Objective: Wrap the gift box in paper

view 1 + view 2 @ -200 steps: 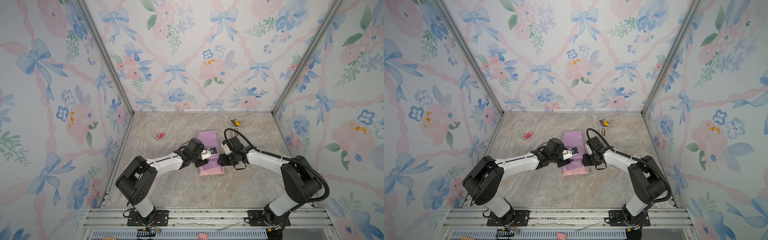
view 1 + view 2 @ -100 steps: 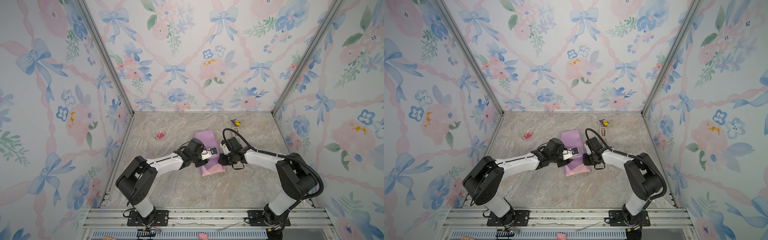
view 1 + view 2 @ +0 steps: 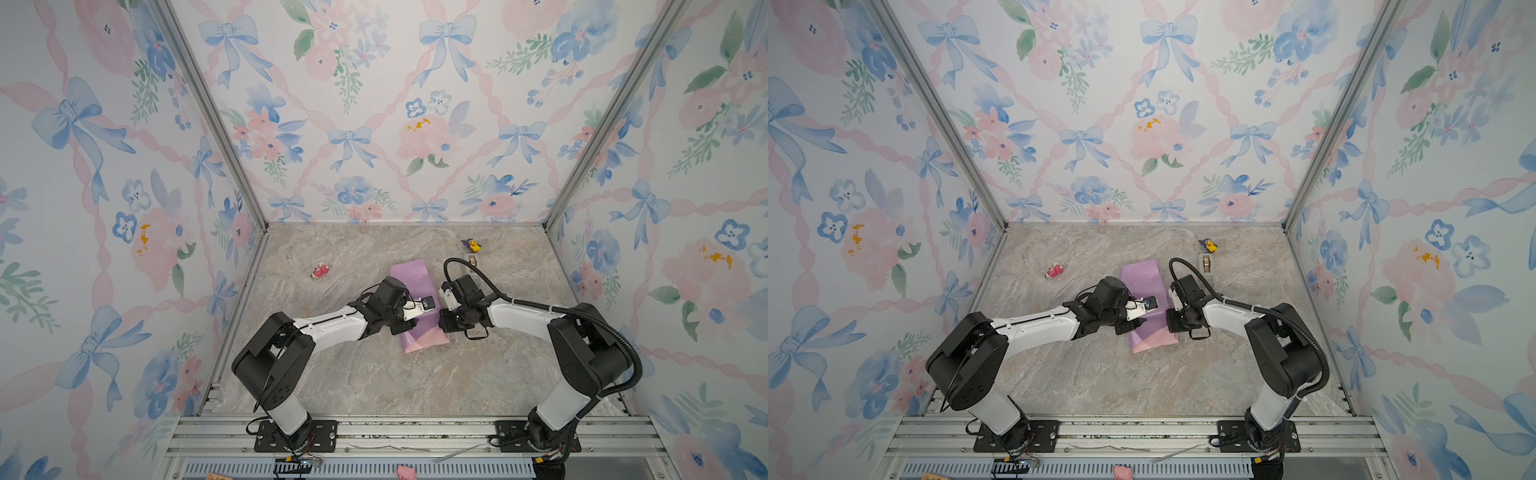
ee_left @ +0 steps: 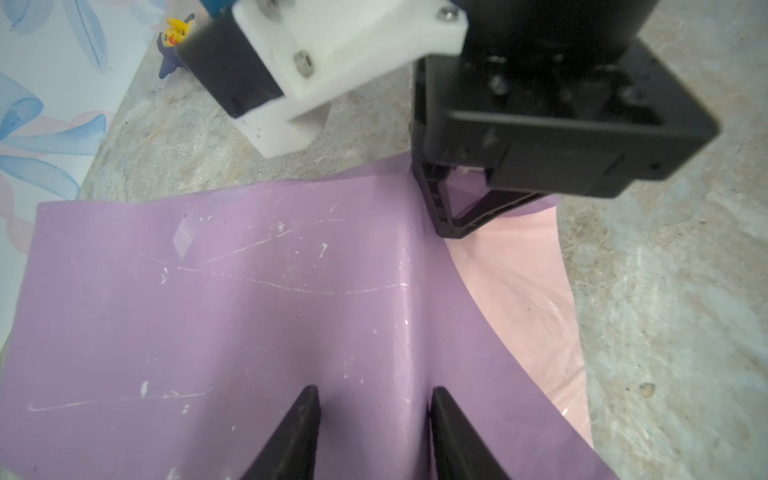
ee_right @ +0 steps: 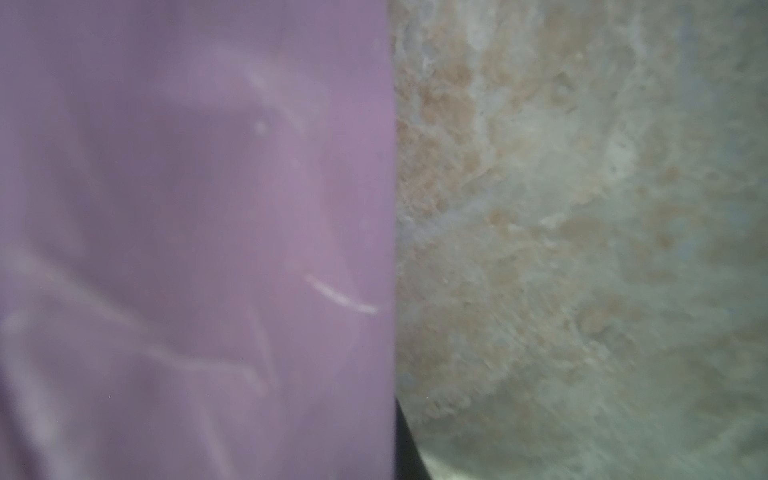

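We see a marbled grey-beige worktop (image 3: 374,374) enclosed by walls papered with flowers and ribbon bows. Two black-and-white robot arms reach in from the near edge and meet at the middle. Between them lies a large thin sheet of paper (image 3: 411,276), lilac face up, running from the middle towards the back wall. Its pale pink reverse shows at the near end. The navy gift box is hidden from us in every view, and the paper rises in a soft ridge. In the left wrist view the left gripper (image 4: 372,392) sits low over the lilac face. Its jaws are spread, and the ridge runs into the gap between them. The right gripper (image 4: 451,228) comes down at the paper's right edge, where lilac meets pink. Its jaws close to a point there, pinching that edge as far as we can tell. The right wrist view is blurred: half lilac paper, half worktop. Just behind the right arm stands a small grey tape dispenser (image 3: 473,262), with a yellow-and-purple toy figure (image 3: 471,245) near it. A small red-and-pink toy (image 3: 320,271) lies well apart, left of the paper.
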Motion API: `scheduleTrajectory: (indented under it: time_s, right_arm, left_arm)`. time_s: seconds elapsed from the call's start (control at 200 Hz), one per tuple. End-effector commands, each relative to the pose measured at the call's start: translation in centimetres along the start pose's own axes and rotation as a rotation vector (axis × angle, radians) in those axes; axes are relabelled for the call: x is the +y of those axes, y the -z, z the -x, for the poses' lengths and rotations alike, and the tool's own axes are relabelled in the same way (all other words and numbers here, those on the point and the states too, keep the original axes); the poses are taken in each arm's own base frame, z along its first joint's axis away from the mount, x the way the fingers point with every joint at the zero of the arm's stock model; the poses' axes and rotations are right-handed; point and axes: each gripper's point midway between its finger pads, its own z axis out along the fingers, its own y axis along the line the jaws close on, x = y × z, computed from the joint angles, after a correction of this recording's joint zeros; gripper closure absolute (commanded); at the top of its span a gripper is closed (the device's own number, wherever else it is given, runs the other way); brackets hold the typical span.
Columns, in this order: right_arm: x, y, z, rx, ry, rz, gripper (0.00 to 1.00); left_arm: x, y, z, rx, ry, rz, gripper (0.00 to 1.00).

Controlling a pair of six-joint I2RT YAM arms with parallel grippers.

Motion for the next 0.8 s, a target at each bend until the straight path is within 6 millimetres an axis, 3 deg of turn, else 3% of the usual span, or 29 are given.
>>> scheduleTrajectory:
  time_s: [0.0,0.055,0.135,0.185,0.405,0.5,0.61,0.72,0.795]
  right_arm:
    - [-0.2,-0.3,-0.1,0.004,-0.006,-0.016,0.89]
    - [-0.3,0.0,-0.2,0.004,-0.007,-0.017,0.84]
    - [-0.3,0.6,0.0,-0.017,0.005,-0.024,0.67]
    - [-0.3,0.9,0.4,-0.028,0.013,-0.024,0.65]
    - [-0.3,0.1,0.3,-0.002,0.029,-0.026,1.00]
    - [-0.3,0.2,-0.3,0.011,0.031,-0.030,1.00]
    - [-0.4,1.2,-0.6,0.009,0.035,-0.039,0.76]
    - [0.5,4.0,0.4,-0.057,0.063,-0.013,0.58]
    - [1.0,5.1,1.2,-0.087,0.070,0.011,0.54]
  left_arm:
    - [-1.2,-0.6,-1.3,0.042,-0.010,-0.036,0.54]
    - [-1.2,-0.6,-1.3,0.043,-0.010,-0.035,0.54]
    - [-1.2,-0.6,-1.3,0.042,-0.010,-0.036,0.54]
    - [-1.2,-0.6,-1.3,0.039,-0.009,-0.036,0.54]
    - [-1.4,-0.7,-1.3,0.038,-0.005,-0.043,0.54]
    - [-1.4,-0.8,-1.4,0.041,-0.007,-0.041,0.55]
    - [-1.4,-0.8,-1.5,0.043,-0.010,-0.042,0.55]
    - [-1.4,-0.9,-1.5,0.042,-0.013,-0.042,0.54]
    - [-1.5,-0.9,-1.4,0.041,-0.016,-0.044,0.54]
